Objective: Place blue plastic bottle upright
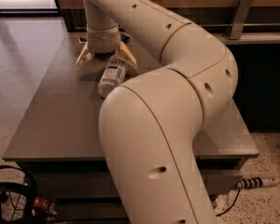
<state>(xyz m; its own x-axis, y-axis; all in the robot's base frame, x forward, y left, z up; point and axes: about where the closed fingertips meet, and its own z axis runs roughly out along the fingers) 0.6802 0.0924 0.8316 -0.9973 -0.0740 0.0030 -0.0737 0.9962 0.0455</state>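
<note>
The blue plastic bottle (111, 76), clear with a white label, lies on its side on the grey table (56, 115), its near end toward me. My gripper (105, 59) hangs just above the bottle's far end with its two tan fingers (84, 57) spread wide, one on each side. It holds nothing. The bottle's cap end is hidden under the gripper.
My large cream arm (177, 87) fills the middle and right of the view and hides much of the table. A dark object (126, 35) lies behind the gripper. A wooden wall and metal rail (238, 17) stand at the back. A dark basket (9, 199) and cable (252, 183) are on the floor.
</note>
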